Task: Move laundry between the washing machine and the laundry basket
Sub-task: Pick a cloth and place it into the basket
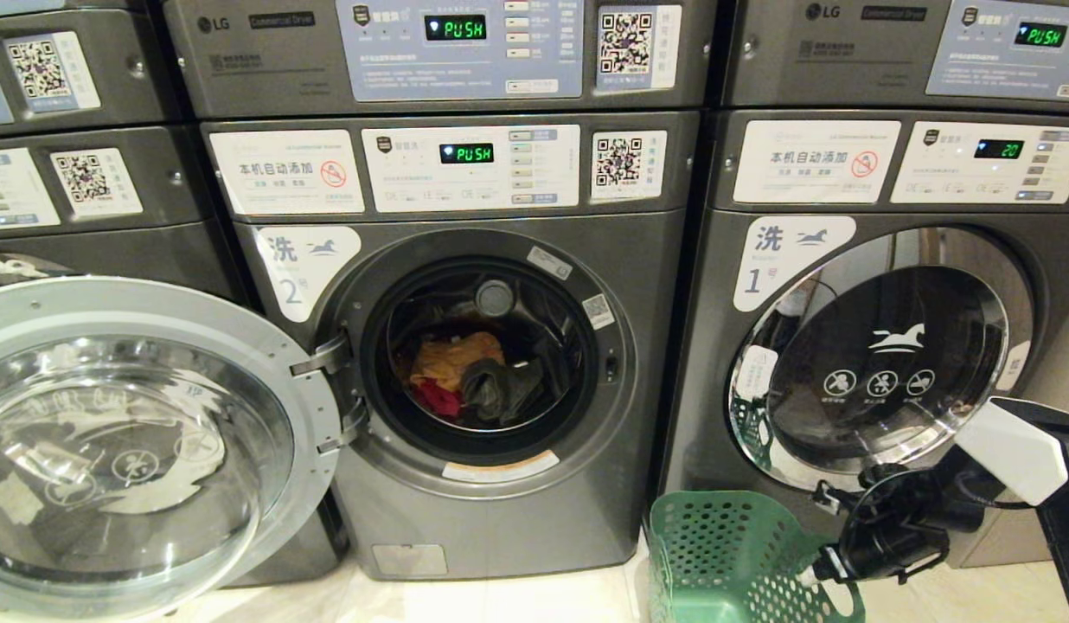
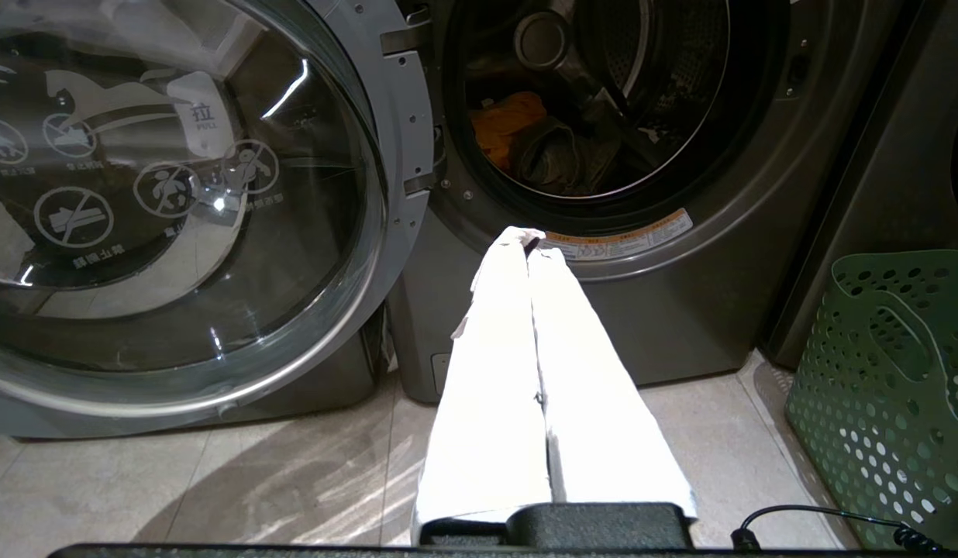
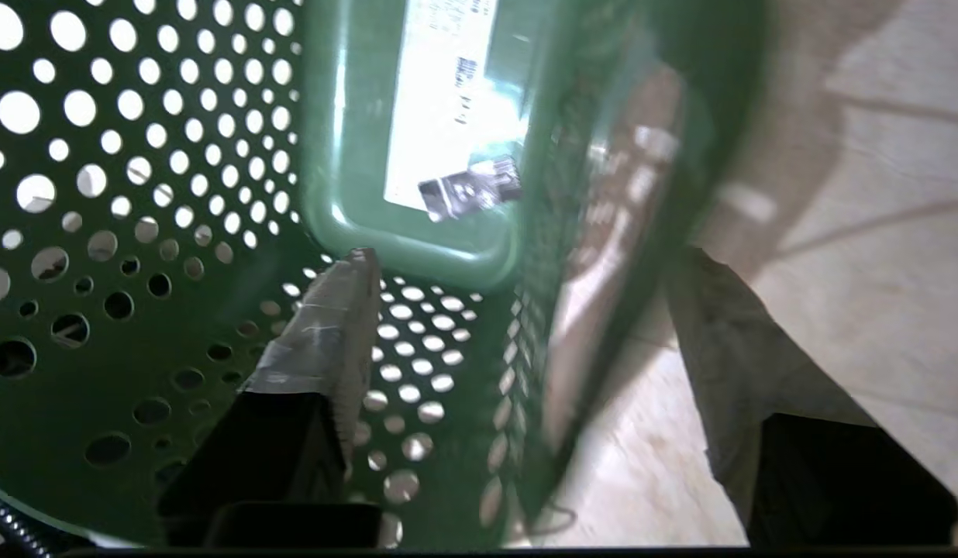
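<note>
Head view: laundry (image 1: pixel 470 376) lies in the washer (image 1: pixel 500 363) at 12 o'clock; basket (image 1: pixel 733 554) at 4 o'clock looks empty. Right claw (image 3: pixel 525 310) spread, straddling its wall, holding nothing; left claw (image 2: pixel 525 240) closed, idle. Transfer barely begun.

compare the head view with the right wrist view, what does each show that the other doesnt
Only the head view shows the open washing machine, its swung-out door, and the laundry in the drum. Only the right wrist view shows the right end effector open, one finger inside the basket wall and one outside, and the label on the basket floor. Both show the green laundry basket.
</note>
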